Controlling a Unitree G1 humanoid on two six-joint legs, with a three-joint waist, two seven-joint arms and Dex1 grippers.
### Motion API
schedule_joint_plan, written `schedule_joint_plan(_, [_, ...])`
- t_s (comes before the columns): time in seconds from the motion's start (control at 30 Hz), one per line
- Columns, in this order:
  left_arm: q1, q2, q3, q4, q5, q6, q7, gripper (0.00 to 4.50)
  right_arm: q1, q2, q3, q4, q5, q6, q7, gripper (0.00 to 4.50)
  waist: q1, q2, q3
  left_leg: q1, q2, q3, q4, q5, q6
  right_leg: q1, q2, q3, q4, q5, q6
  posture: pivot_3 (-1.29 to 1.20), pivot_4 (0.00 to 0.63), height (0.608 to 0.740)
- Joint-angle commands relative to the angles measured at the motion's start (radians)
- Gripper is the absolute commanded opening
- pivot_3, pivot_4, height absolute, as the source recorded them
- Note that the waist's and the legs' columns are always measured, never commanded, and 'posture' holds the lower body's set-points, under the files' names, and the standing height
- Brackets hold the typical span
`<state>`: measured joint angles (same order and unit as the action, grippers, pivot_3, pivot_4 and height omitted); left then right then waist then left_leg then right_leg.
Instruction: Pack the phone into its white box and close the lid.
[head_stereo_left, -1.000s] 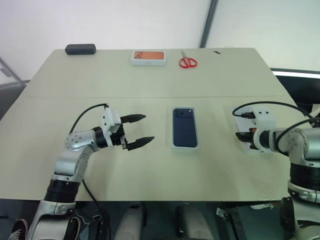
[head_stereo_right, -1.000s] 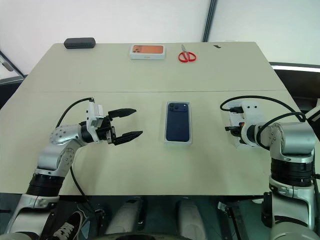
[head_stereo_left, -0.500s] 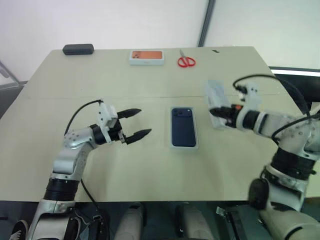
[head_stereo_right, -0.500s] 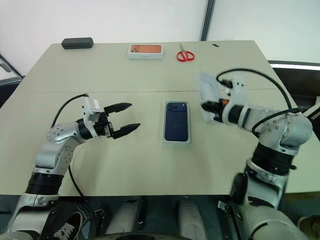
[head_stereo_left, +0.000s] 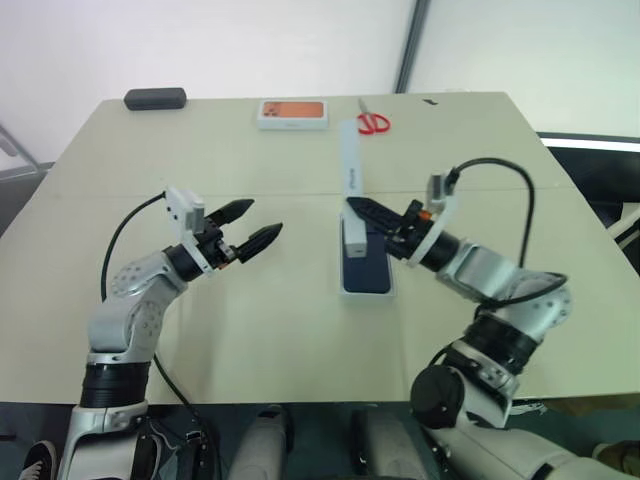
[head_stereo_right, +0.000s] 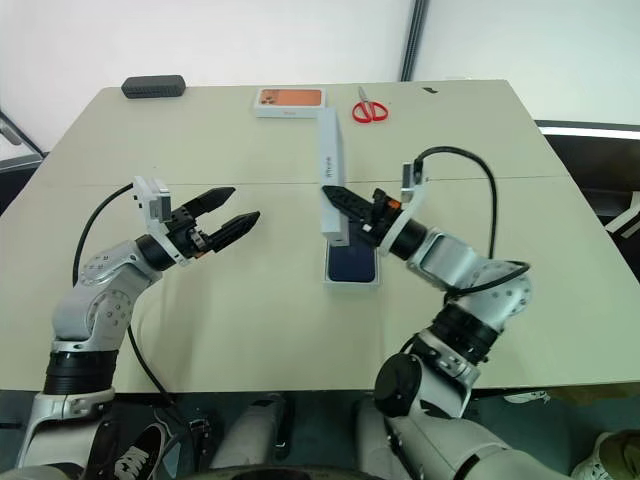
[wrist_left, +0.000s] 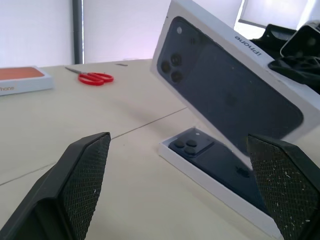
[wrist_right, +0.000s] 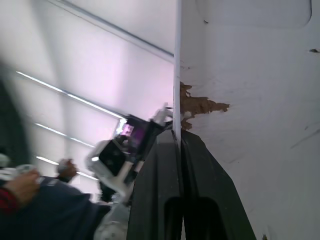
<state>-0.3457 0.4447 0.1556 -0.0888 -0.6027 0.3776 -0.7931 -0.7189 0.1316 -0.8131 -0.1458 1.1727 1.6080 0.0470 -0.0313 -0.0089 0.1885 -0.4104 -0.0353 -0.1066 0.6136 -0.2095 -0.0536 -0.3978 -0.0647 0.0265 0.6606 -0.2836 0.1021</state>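
The dark navy phone (head_stereo_left: 368, 268) lies face down in the white box (head_stereo_left: 346, 291) at the table's middle. Just above it hangs the lid (head_stereo_left: 350, 185), turned up on edge and leaning over the box's left side. Its printed top (wrist_left: 225, 95) faces my left gripper. My right gripper (head_stereo_left: 358, 207) reaches in from the right and is shut on the lid's side wall; the right wrist view shows its fingers (wrist_right: 165, 165) pinching that thin white edge. My left gripper (head_stereo_left: 250, 225) hovers open and empty to the left of the box.
Along the table's far edge lie a black oblong case (head_stereo_left: 155, 98), a white-and-orange box (head_stereo_left: 293, 113) and red scissors (head_stereo_left: 373, 122). Bare tabletop spreads around the white box on both sides.
My right arm swung left from the table's right side, carrying the lid up and over the phone and rolling it onto its edge. The left gripper lifted slightly and stayed open.
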Motion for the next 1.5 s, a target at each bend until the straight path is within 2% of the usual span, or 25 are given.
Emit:
schedule_joint_plan(0.03, [0.009, -0.003, 0.03, -0.058, -0.023, 0.009, 0.03, 4.5, 0.045, 0.086, 0.042, -0.014, 0.194, 0.0, -0.109, 0.05, -0.004, 0.0, 0.0, 0.0, 0.0, 0.0, 0.0, 0.0, 0.0, 0.0, 0.0, 0.0, 0.0, 0.0, 0.0, 0.0, 0.15, 0.74])
schedule_joint_plan(0.2, [0.024, -0.022, 0.017, -0.077, -0.022, 0.011, 0.045, 4.5, 0.178, 0.053, 0.203, 0.013, 0.29, -0.047, -0.174, 0.05, -0.013, 0.0, 0.0, 0.0, 0.0, 0.0, 0.0, 0.0, 0.0, 0.0, 0.001, 0.0, -0.001, 0.0, 0.0, 0.0, 0.15, 0.74])
schedule_joint_plan(0.3, [0.029, -0.024, 0.012, -0.081, -0.026, 0.012, 0.036, 3.77, 0.218, 0.019, 0.297, 0.026, 0.343, -0.086, -0.186, 0.0, -0.017, 0.0, 0.0, 0.0, 0.0, 0.001, 0.0, 0.0, 0.0, 0.0, 0.001, 0.001, 0.0, 0.0, 0.0, 0.0, 0.15, 0.74])
schedule_joint_plan(0.5, [0.063, -0.038, -0.002, -0.108, -0.029, 0.025, 0.045, 0.7, 0.239, -0.029, 0.415, 0.073, 0.439, -0.226, -0.226, 0.0, -0.014, 0.0, 0.0, 0.0, 0.0, 0.001, 0.0, 0.0, 0.0, 0.0, 0.002, 0.001, -0.001, 0.0, 0.0, 0.0, 0.15, 0.74])
schedule_joint_plan(0.53, [0.069, -0.043, -0.008, -0.112, -0.023, 0.023, 0.049, 0.07, 0.238, -0.034, 0.431, 0.082, 0.441, -0.249, -0.229, 0.0, -0.013, 0.0, 0.0, 0.0, 0.0, 0.001, 0.0, 0.0, 0.0, 0.0, 0.001, 0.001, -0.001, 0.0, 0.0, 0.0, 0.15, 0.74])
schedule_joint_plan(0.87, [0.12, -0.134, -0.154, -0.087, 0.09, -0.023, 0.086, 0.02, 0.285, -0.127, 0.52, 0.137, 0.404, -0.396, -0.224, 0.0, -0.011, 0.0, 0.0, 0.0, 0.0, 0.001, 0.0, 0.0, 0.0, 0.001, 0.001, 0.0, -0.002, 0.0, 0.0, 0.0, 0.15, 0.74])
schedule_joint_plan(0.97, [0.099, -0.174, -0.192, -0.04, 0.13, -0.053, 0.093, 0.0, 0.289, -0.154, 0.51, 0.161, 0.416, -0.437, -0.234, 0.93, -0.011, 0.0, 0.0, 0.0, 0.0, 0.001, 0.0, 0.0, 0.0, 0.001, 0.001, 0.0, -0.002, 0.0, 0.0, 0.0, 0.15, 0.74])
schedule_joint_plan(1.07, [0.07, -0.205, -0.209, -0.007, 0.153, -0.074, 0.098, 0.0, 0.276, -0.19, 0.489, 0.165, 0.397, -0.491, -0.223, 2.44, -0.011, 0.0, 0.0, 0.0, 0.0, 0.001, 0.0, 0.0, 0.0, 0.001, 0.002, 0.0, -0.002, 0.0, 0.0, 0.0, 0.15, 0.74])
schedule_joint_plan(1.2, [0.015, -0.25, -0.23, 0.061, 0.186, -0.114, 0.102, 0.0, 0.269, -0.292, 0.473, 0.123, 0.335, -0.541, -0.166, 4.49, -0.006, 0.0, 0.0, 0.0, -0.001, 0.004, 0.0, 0.0, 0.0, 0.001, 0.001, 0.0, -0.003, 0.0, 0.0, 0.0, 0.15, 0.74])
schedule_joint_plan(1.3, [-0.012, -0.286, -0.246, 0.09, 0.198, -0.128, 0.104, 0.0, 0.28, -0.459, 0.534, 0.013, 0.157, -0.574, -0.012, 4.49, -0.006, 0.001, 0.0, -0.001, -0.001, 0.005, 0.0, 0.0, 0.0, 0.001, 0.001, 0.0, -0.005, 0.0, 0.0, 0.0, 0.15, 0.74])
schedule_joint_plan(1.4, [-0.015, -0.301, -0.264, 0.104, 0.214, -0.139, 0.094, 0.0, 0.281, -0.545, 0.537, 0.0, 0.035, -0.665, 0.09, 4.49, -0.007, 0.0, 0.0, -0.001, -0.001, 0.004, 0.0, 0.0, 0.001, 0.002, 0.001, -0.001, -0.005, 0.0, 0.0, 0.0, 0.15, 0.74])
schedule_joint_plan(1.5, [-0.016, -0.303, -0.274, 0.113, 0.22, -0.145, 0.083, 0.0, 0.304, -0.618, 0.626, -0.034, -0.185, -0.788, 0.18, 3.65, -0.011, 0.0, 0.0, -0.001, -0.001, 0.005, 0.0, 0.0, 0.001, 0.002, 0.002, -0.001, -0.005, 0.0, 0.0, 0.0, 0.15, 0.74])
